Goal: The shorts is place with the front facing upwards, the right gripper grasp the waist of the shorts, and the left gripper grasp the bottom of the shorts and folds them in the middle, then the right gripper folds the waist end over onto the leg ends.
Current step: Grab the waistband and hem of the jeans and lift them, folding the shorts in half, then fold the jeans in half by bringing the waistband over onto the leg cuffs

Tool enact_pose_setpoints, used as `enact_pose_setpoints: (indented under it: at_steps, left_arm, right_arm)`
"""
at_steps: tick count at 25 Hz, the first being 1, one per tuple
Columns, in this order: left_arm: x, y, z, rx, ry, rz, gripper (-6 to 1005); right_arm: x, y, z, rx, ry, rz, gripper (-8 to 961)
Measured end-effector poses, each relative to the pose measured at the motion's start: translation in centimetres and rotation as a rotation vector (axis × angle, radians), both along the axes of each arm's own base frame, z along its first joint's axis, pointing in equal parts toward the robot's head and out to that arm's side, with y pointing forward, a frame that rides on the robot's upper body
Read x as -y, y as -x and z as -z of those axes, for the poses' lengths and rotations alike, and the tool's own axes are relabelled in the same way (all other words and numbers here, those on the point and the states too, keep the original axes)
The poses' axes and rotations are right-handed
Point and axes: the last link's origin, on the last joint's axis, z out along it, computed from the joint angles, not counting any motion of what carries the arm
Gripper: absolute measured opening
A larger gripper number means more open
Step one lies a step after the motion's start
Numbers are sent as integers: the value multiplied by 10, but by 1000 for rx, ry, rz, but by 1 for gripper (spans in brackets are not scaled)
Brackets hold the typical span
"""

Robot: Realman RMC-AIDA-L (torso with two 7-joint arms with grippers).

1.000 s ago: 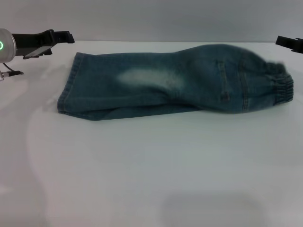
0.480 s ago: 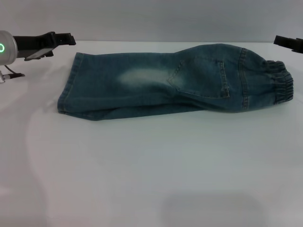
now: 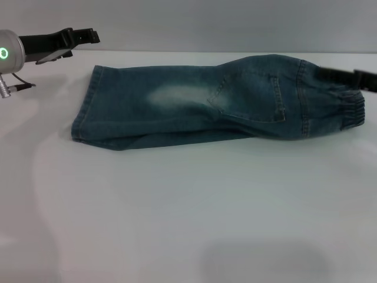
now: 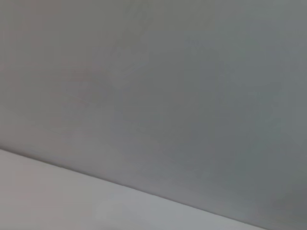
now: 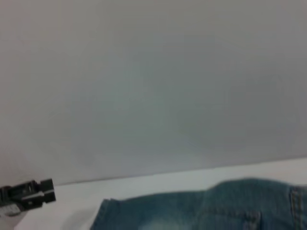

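The shorts (image 3: 194, 106) lie flat on the white table (image 3: 188, 206), folded lengthwise into one long denim strip with a pale faded patch. Their hemmed leg ends (image 3: 85, 115) point to the left and the gathered waist (image 3: 347, 109) to the right. My right gripper (image 3: 344, 76) shows as a dark blurred bar just above the waist at the right edge. Off the cloth, past the far left corner of the leg ends, my left gripper (image 3: 73, 44) hovers open and holds nothing. The right wrist view shows the shorts (image 5: 192, 211) and the left gripper (image 5: 29, 196) far off.
A plain grey wall (image 3: 188, 23) rises behind the table's far edge. The left wrist view shows only that wall (image 4: 153, 86) and a strip of table (image 4: 48, 201). Bare white table stretches in front of the shorts.
My right gripper has come in from the far right edge and moved over the waist. The left gripper has lifted slightly and shifted right. The waist end of the shorts has settled.
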Motion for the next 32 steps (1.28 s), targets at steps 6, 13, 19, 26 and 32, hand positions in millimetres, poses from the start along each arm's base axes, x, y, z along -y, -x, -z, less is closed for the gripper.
enact_pose_setpoints:
  at_steps: [6, 13, 19, 26, 32]
  left_arm:
    - [-1, -1, -1, -1, -8, 4, 839]
    - [-2, -3, 0, 0, -10, 8, 839]
    - [-1, -3, 3, 5, -6, 5, 839]
    - [0, -2, 4, 9, -5, 2, 838]
    - [0, -2, 5, 10, -3, 2, 838]
  right_arm:
    - [6, -17, 4, 24, -22, 66, 444]
    - [7, -34, 5, 47, -50, 157, 444]
    - [4, -48, 9, 114, -56, 231, 443]
    - [0, -56, 13, 146, -79, 296, 443]
    - [-3, -56, 12, 156, -97, 306, 444]
